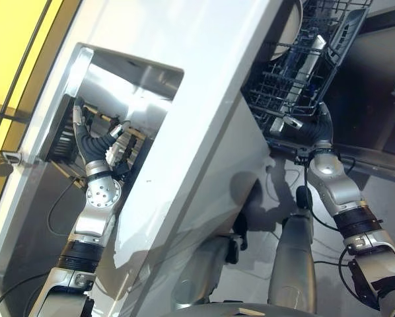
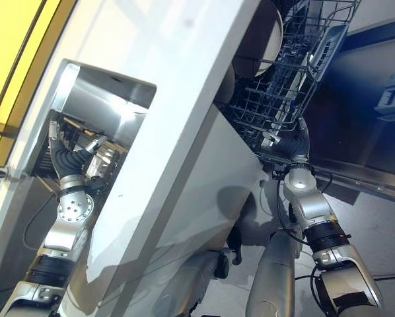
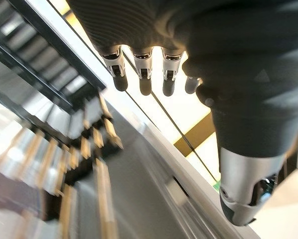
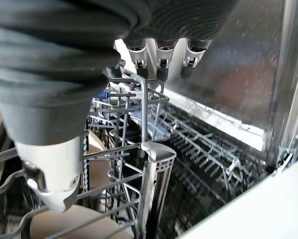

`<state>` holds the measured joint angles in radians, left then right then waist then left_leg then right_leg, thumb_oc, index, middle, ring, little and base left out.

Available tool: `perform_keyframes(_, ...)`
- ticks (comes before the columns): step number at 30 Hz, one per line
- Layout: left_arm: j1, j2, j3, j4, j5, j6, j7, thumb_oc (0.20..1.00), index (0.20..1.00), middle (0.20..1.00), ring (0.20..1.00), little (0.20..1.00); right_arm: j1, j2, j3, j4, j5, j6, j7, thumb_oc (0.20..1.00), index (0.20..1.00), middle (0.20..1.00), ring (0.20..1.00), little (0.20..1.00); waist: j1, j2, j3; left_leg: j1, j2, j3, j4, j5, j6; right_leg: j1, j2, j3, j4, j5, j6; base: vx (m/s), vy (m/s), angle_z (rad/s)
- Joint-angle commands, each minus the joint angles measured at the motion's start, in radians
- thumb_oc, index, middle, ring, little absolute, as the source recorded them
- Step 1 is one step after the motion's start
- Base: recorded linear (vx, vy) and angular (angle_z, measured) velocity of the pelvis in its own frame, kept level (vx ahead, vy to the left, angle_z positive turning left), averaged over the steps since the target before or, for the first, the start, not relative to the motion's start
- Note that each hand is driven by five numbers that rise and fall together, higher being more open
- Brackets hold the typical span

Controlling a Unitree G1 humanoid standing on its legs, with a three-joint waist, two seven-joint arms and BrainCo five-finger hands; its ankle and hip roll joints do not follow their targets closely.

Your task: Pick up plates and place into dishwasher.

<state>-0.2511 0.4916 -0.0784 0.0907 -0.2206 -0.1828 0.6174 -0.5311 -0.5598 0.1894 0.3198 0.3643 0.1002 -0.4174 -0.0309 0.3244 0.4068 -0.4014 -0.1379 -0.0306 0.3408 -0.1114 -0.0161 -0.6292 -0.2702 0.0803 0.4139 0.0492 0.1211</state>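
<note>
Grey rack [image 4: 154, 149] wires over half-hidden plate [image 4: 64, 224]

The robot's left silver-grey arm rises from the seven o'clock corner of the head views toward eleven o'clock, ending in its dark-covered left hand [image 1: 86, 129] with silver dark-tipped fingers [image 3: 144, 74] hanging straight and relaxed, the thumb apart from them. The right silver-grey arm climbs from five o'clock toward twelve o'clock, and its dark-covered right hand [image 1: 310, 127] has its fingers [image 4: 161, 59] extended and loose, gripping nothing
</note>
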Motion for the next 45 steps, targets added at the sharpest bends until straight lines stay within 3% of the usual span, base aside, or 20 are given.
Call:
perform_keyframes(1, 0.048, 0.051, 0.023, -0.033, 0.002, -0.003, -0.010, 1.000, 1.000, 1.000, 1.000, 1.000, -0.273, 0.058, 0.109, -0.098, -0.068, -0.078, 0.082, 1.000, 1.000, 1.000, 1.000, 1.000, 0.051, 0.008, 0.075, -0.088, -0.033, 0.049, 0.109, 0.000, 0.007, 0.077, -0.031, 0.048, -0.016, -0.045, -0.042, 0.00, 0.041, 0.23)
perform_keyframes(10, 0.052, 0.081, 0.038, -0.047, -0.024, -0.006, -0.036, 1.000, 1.000, 1.000, 1.000, 1.000, -0.376, 0.074, 0.164, -0.066, -0.082, -0.087, 0.157, 1.000, 1.000, 1.000, 1.000, 1.000, 0.099, 0.020, 0.077, -0.087, -0.054, 0.035, 0.110, 0.001, 0.014, 0.094, -0.067, 0.020, -0.014, -0.031, -0.041, 0.00, 0.027, 0.11)
perform_keyframes(19, 0.067, 0.108, 0.036, -0.043, -0.072, -0.031, -0.083, 1.000, 1.000, 1.000, 1.000, 1.000, -0.506, 0.082, 0.234, -0.001, -0.038, -0.105, 0.330, 1.000, 1.000, 1.000, 1.000, 1.000, 0.152, 0.025, 0.045, -0.060, -0.077, 0.009, 0.093, 0.002, 0.017, 0.147, -0.104, -0.010, -0.056, -0.010, -0.028, 0.00, 0.009, 0.07)
perform_keyframes(30, 0.068, 0.158, 0.044, -0.043, -0.092, -0.056, -0.135, 1.000, 1.000, 1.000, 1.000, 1.000, -0.546, 0.085, 0.252, 0.089, 0.005, -0.149, 0.256, 1.000, 1.000, 1.000, 1.000, 1.000, 0.197, -0.017, 0.034, -0.047, -0.074, -0.021, 0.077, 0.005, 0.026, 0.204, -0.126, -0.062, -0.112, 0.023, -0.022, -0.04, -0.029, 0.04)
perform_keyframes(33, 0.052, 0.168, 0.040, -0.030, -0.089, -0.065, -0.142, 1.000, 1.000, 1.000, 1.000, 1.000, -0.520, 0.085, 0.236, 0.104, 0.005, -0.163, 0.200, 1.000, 1.000, 1.000, 1.000, 1.000, 0.190, -0.037, 0.043, -0.054, -0.067, -0.017, 0.082, -0.001, 0.030, 0.202, -0.127, -0.066, -0.124, 0.041, -0.020, -0.10, -0.062, 0.01)
perform_keyframes(39, 0.019, 0.175, 0.037, -0.015, -0.085, -0.067, -0.124, 1.000, 1.000, 1.000, 1.000, 1.000, -0.461, 0.072, 0.222, 0.115, -0.057, -0.122, 0.104, 1.000, 1.000, 1.000, 1.000, 1.000, 0.161, -0.060, 0.068, -0.045, -0.042, 0.008, 0.055, 0.004, 0.043, 0.185, -0.111, -0.074, -0.133, 0.065, -0.019, -0.10, 0.010, -0.03)
perform_keyframes(41, 0.019, 0.173, 0.036, -0.016, -0.082, -0.062, -0.117, 1.000, 1.000, 1.000, 1.000, 1.000, -0.444, 0.071, 0.216, 0.108, -0.065, -0.115, 0.097, 1.000, 1.000, 1.000, 1.000, 1.000, 0.162, -0.061, 0.077, -0.039, -0.035, 0.015, 0.054, 0.004, 0.044, 0.181, -0.109, -0.083, -0.109, 0.055, -0.023, -0.05, 0.097, -0.08)
perform_keyframes(43, 0.039, 0.162, 0.052, -0.033, -0.070, -0.036, -0.102, 1.000, 1.000, 1.000, 1.000, 1.000, -0.393, 0.067, 0.185, 0.082, -0.092, -0.095, 0.095, 1.000, 1.000, 1.000, 1.000, 1.000, 0.169, -0.062, 0.090, -0.024, -0.006, 0.045, 0.053, 0.004, 0.056, 0.168, -0.099, -0.135, 0.014, -0.008, -0.035, -0.05, 0.168, -0.14)
perform_keyframes(45, 0.065, 0.150, 0.074, -0.054, -0.053, -0.009, -0.092, 1.000, 1.000, 1.000, 1.000, 1.000, -0.337, 0.063, 0.159, 0.056, -0.107, -0.077, 0.064, 1.000, 1.000, 1.000, 1.000, 1.000, 0.181, -0.064, 0.088, -0.014, 0.012, 0.058, 0.044, 0.027, 0.070, 0.167, -0.042, -0.178, 0.186, -0.128, -0.075, -0.04, 0.128, -0.44)
